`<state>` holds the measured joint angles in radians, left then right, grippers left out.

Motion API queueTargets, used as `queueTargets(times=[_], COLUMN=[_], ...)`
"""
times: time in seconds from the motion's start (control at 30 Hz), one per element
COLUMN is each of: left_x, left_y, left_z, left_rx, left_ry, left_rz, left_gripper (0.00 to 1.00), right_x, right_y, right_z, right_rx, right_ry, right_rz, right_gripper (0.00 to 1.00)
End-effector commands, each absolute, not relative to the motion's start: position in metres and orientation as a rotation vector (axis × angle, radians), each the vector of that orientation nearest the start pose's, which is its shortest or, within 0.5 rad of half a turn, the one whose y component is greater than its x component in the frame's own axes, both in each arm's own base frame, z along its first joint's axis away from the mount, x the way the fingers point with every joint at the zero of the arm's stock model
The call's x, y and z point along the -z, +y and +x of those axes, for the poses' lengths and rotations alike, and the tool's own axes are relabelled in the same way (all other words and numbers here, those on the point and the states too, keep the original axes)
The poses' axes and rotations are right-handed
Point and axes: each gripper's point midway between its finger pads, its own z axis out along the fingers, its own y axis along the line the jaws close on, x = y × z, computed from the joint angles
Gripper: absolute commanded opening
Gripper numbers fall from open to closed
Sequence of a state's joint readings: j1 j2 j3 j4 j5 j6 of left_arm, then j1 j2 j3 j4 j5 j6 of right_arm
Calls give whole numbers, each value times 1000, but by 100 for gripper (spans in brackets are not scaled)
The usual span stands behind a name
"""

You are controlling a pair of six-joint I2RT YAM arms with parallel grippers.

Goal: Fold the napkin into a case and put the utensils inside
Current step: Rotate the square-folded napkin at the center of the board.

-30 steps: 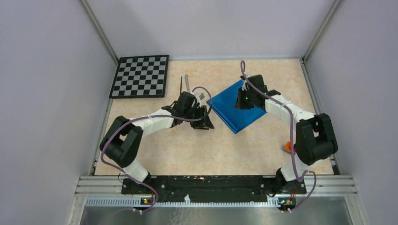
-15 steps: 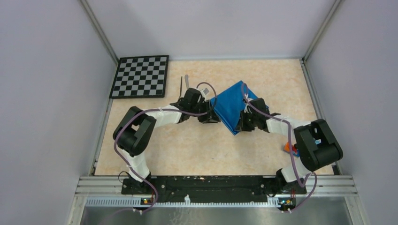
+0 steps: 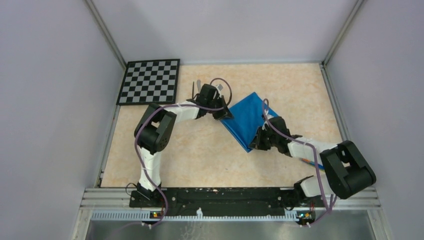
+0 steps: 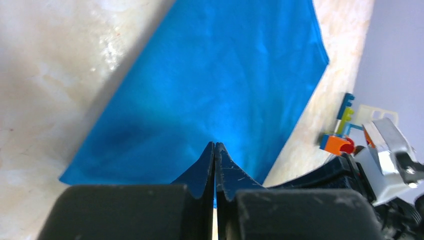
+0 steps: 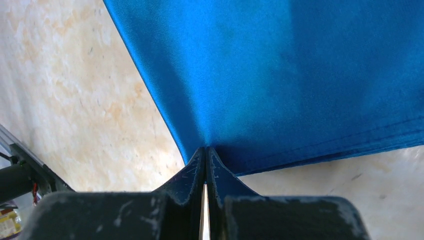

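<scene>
Napkin (image 3: pixel 247 117), plain blue, lies under left gripper (image 4: pixel 214 148) and right gripper (image 5: pixel 205 152).

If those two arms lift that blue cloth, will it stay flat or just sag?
Probably sags: the napkin is thin cloth, with creases running toward the jaws pinching it. Its sheen suggests it might slip. Likely very light.

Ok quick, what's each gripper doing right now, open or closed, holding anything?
Left gripper: closed, holding nothing, just above the blue napkin.
Right gripper: closed, pinching the napkin at an edge.
</scene>
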<state>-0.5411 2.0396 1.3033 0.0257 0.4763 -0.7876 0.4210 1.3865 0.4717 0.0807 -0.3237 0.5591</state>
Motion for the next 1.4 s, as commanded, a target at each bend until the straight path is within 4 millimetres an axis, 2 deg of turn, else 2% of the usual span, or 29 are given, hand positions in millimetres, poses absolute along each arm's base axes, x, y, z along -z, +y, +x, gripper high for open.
queueTargets(times=[0.0,0.17,0.27,0.37,0.43,0.5,0.53,0.6,0.63,0.67,0.7,0.8,0.93,1.07,1.17,1.37], left_x=[-47,-18,-1,-7,-20,-37,-47,-71,-83,-94,-102,-117,-113,-90,-76,-68], left_y=[-343,-318,-304,-309,-313,-312,-311,-311,-314,-318,-323,-342,-365,-382,-387,-387], left_z=[374,358,354,351,351,352,352,351,349,345,339,313,275,245,233,231], left_rx=[1084,980,918,917,927,915,909,920,945,981,1007,1110,1218,1254,1250,1230], left_ry=[2553,2617,2659,2679,2662,2636,2621,2576,2553,2531,2522,2508,2516,2562,2593,2599], left_rz=[-6,-34,0,106,167,211,232,267,290,320,344,416,470,524,538,533], left_gripper=[1,0,0,3,7,14,18,28,33,37,41,45,43,30,22,16], right_x=[-21,-17,-20,-40,-67,-84,-90,-94,-92,-90,-87,-80,-66,-55,-43,-31], right_y=[201,218,232,249,249,225,207,165,139,127,106,70,50,46,47,49], right_z=[228,211,201,202,216,237,249,273,284,290,299,315,323,324,320,315], right_rx=[-841,-842,-864,-957,-968,-856,-794,-686,-637,-623,-610,-653,-703,-747,-753,-764], right_ry=[2475,2477,2471,2451,2394,2370,2362,2350,2350,2356,2359,2330,2324,2318,2352,2361], right_rz=[110,134,79,-80,-140,-105,-56,62,148,187,274,433,520,551,566,569], right_gripper=[0,0,0,6,17,34,42,51,53,53,54,55,55,52,46,39])
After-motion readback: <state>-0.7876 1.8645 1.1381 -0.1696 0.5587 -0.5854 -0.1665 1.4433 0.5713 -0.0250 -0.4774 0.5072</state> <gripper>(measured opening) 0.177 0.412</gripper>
